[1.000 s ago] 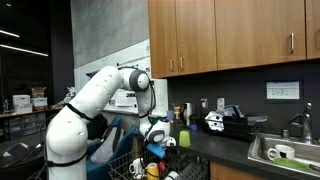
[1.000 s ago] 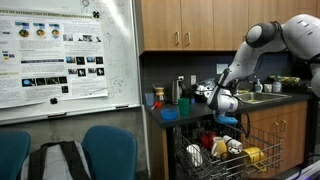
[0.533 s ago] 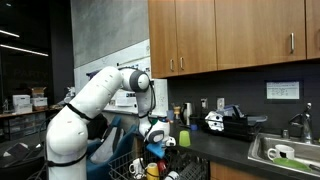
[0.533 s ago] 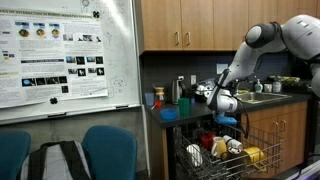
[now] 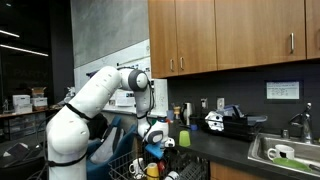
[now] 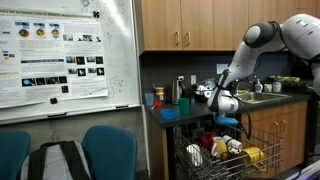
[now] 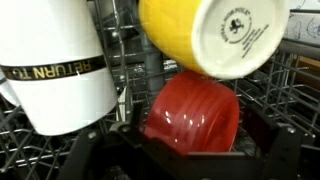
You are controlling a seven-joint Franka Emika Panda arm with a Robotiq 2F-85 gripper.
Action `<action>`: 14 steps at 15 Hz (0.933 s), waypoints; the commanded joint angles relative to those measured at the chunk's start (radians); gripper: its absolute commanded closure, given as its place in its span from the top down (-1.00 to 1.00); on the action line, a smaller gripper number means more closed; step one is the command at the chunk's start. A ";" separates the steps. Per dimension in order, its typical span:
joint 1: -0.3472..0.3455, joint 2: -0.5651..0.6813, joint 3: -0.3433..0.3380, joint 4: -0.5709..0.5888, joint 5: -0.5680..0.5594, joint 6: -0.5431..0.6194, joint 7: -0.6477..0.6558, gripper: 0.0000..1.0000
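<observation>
In the wrist view a red ribbed cup lies on its side in the wire dish rack, between the dark fingers of my gripper. The jaws stand wide on either side of it; I cannot tell whether they touch it. Right above the red cup is a yellow mug with its base facing the camera, and a white mug with a black band stands to the left. In both exterior views the gripper hangs low over the pulled-out rack.
Wooden wall cabinets hang above the dark counter. A green cup stands on it, and a sink holds a white mug. A whiteboard with posters and blue chairs stand beside the rack.
</observation>
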 commanded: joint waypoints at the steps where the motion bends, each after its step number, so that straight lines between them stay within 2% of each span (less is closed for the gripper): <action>1: 0.009 -0.001 0.004 -0.023 -0.011 -0.006 0.032 1.00; 6: -0.011 0.020 0.046 0.004 -0.005 0.019 0.014 1.00; 7: -0.010 0.022 0.049 0.009 -0.006 0.022 0.013 0.61; 9: -0.009 0.023 0.054 0.012 -0.008 0.022 0.014 0.36; 10: -0.008 0.021 0.053 0.007 -0.008 0.020 0.015 0.73; 12: -0.010 0.017 0.052 -0.002 -0.005 0.020 0.018 0.93; 14: -0.011 0.015 0.052 -0.007 -0.003 0.020 0.020 1.00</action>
